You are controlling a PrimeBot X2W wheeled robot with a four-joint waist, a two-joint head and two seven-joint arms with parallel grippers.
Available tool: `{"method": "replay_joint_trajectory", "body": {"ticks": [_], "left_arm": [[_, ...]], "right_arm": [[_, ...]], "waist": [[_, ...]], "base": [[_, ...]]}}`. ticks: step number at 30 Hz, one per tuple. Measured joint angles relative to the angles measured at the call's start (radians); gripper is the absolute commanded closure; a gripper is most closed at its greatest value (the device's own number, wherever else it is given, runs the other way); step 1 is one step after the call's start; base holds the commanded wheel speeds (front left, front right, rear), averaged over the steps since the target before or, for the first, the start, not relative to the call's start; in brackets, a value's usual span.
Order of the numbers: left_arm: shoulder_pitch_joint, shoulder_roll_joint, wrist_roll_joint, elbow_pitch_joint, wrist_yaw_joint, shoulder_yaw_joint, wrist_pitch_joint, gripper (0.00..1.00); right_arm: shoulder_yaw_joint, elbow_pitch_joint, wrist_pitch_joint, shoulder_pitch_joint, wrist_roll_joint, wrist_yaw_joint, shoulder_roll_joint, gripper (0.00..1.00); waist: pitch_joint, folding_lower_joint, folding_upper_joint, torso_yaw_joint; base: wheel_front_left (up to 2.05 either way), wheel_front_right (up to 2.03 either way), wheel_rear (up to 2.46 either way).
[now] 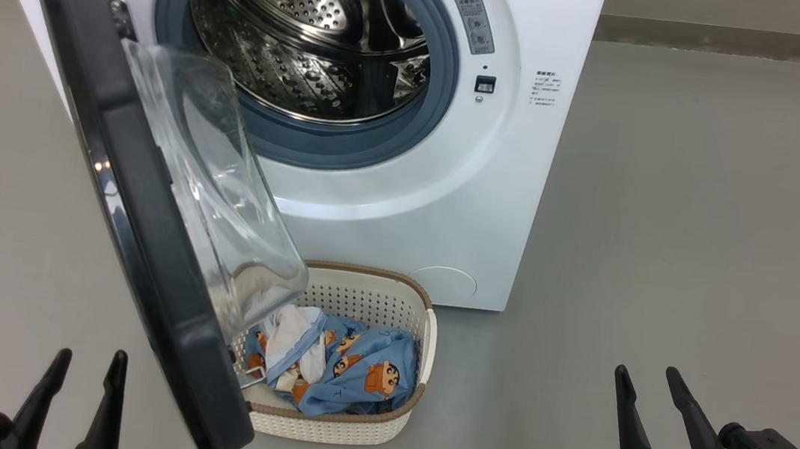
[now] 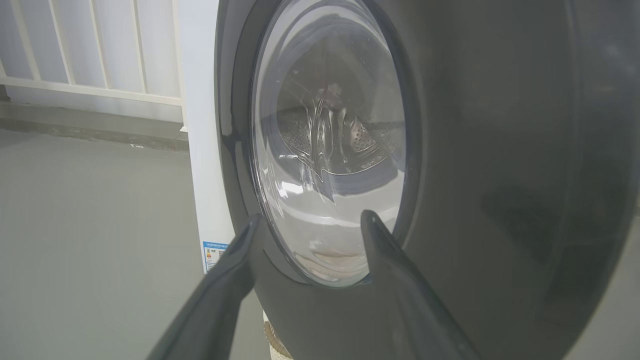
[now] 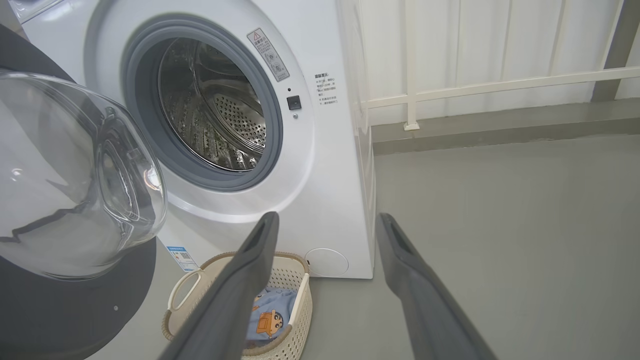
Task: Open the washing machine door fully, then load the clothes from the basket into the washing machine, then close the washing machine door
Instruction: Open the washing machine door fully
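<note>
We see washer door (image 1: 135, 232) swung open, clothes (image 1: 353, 370) in basket (image 1: 361, 299); L gripper (image 1: 92, 359) & R gripper (image 1: 646, 377) both spread, empty.

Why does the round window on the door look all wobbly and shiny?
Left wrist view: the curved glass of the washing machine door warps what's behind it into wavy streaks. Right wrist view: the glass bowl shows pale reflections and bright glints. Head view: a small light spot shines on its black ring; the clothes look sharp.
</note>
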Motion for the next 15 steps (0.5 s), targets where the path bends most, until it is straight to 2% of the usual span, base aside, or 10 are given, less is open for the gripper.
{"method": "replay_joint_trajectory", "body": {"ticks": [15], "left_arm": [[-0.001, -0.006, 0.008, -0.001, 0.000, 0.007, 0.000, 0.00]], "right_arm": [[-0.002, 0.000, 0.000, -0.002, -0.001, 0.000, 0.001, 0.00]], "waist": [[-0.001, 0.0000, 0.0000, -0.003]], "base": [[0.00, 0.00, 0.00]]}}
